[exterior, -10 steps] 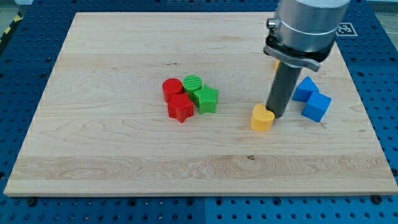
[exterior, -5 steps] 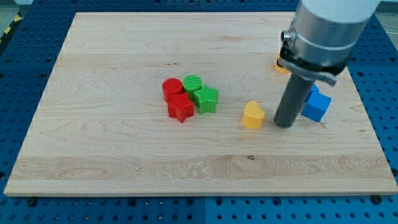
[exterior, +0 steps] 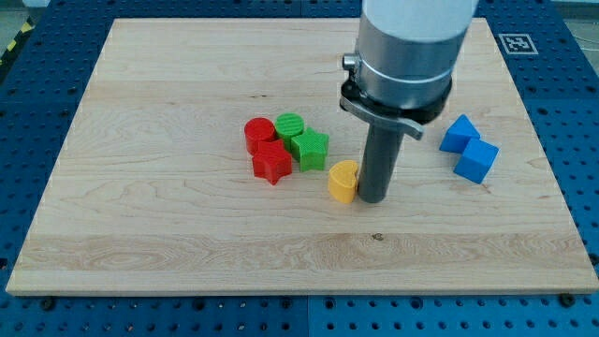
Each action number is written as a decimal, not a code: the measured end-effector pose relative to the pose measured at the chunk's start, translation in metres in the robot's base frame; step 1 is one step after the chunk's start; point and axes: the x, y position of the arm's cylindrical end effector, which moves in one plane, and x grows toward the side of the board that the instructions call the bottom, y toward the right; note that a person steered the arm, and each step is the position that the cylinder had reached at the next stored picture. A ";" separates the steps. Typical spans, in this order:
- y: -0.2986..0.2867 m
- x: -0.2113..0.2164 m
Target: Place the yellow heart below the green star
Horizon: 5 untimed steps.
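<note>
Looking at a wooden board (exterior: 140, 234) sitting on a blue pegboard table (exterior: 580, 112). Sitting right up against the right side of the yellow heart (exterior: 343, 181) – my tip (exterior: 374, 198), apparently touching it, though hard telling for sure with the rod hiding the contact spot. No fingers or jaws here at all, just a straight dark rod, so nothing opening, closing or gripping.

Yellow heart lying down and to the right of the green star (exterior: 310, 149), near it but not touching – more diagonal than directly under. Green star huddling in a tight cluster with a green cylinder (exterior: 290, 124) just above-left, a red cylinder (exterior: 259, 134) further left, and a red star (exterior: 272, 163) at the cluster's lower left, all pressing against each other.

Over on the view's right, two blue blocks sitting together well apart from everything else: a blue block (exterior: 459, 133) with a peaked top and a blue cube (exterior: 477, 160) just below-right of it.

Big grey arm housing (exterior: 407, 47) covering the upper middle of the board, blocking whatever lies behind it.
</note>
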 end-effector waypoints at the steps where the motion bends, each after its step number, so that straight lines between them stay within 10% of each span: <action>1: 0.001 0.007; 5: -0.037 -0.013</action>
